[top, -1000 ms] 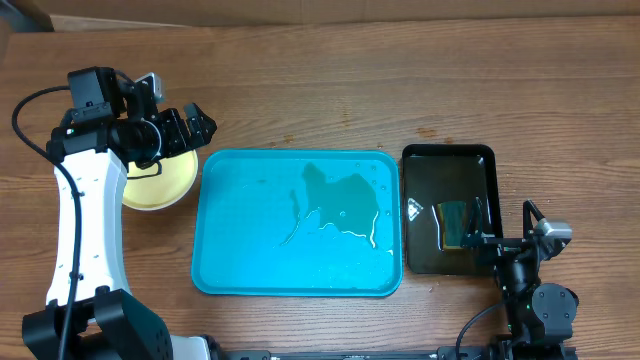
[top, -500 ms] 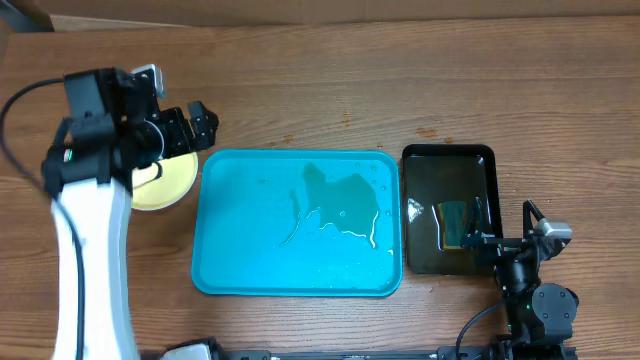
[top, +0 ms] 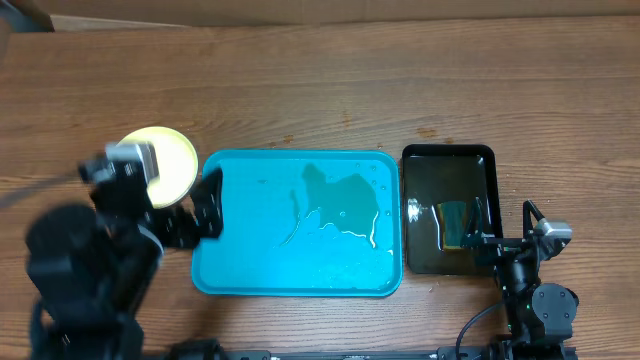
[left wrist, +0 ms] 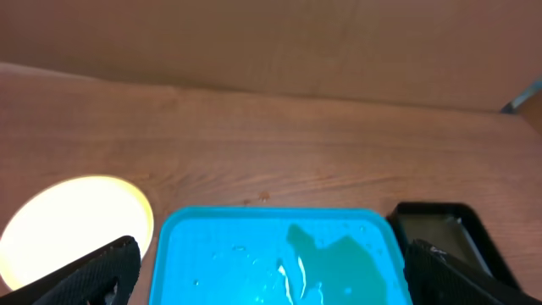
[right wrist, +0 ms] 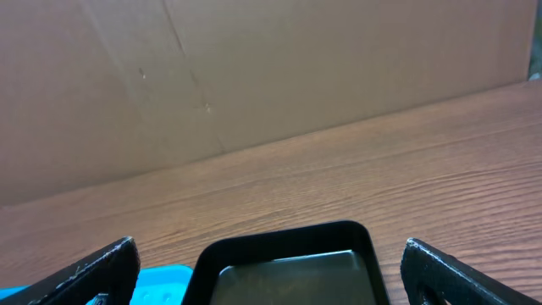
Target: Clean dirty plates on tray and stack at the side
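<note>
Retreating from the yellow plate (top: 168, 158), the left hand (top: 195, 213) overlaps the tray (top: 250, 262).

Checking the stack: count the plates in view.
1: a pale yellow plate on the table, just left of the turquoise tray. Others may lie hidden under it.

Glossy, smooth turquoise plastic for the tray (top: 240, 250), wet sheen mid-frame; shiny plastic for the black tray (top: 440, 180), right; matt grained wood for the table (top: 400, 90); smooth plate (top: 172, 160), left.
</note>
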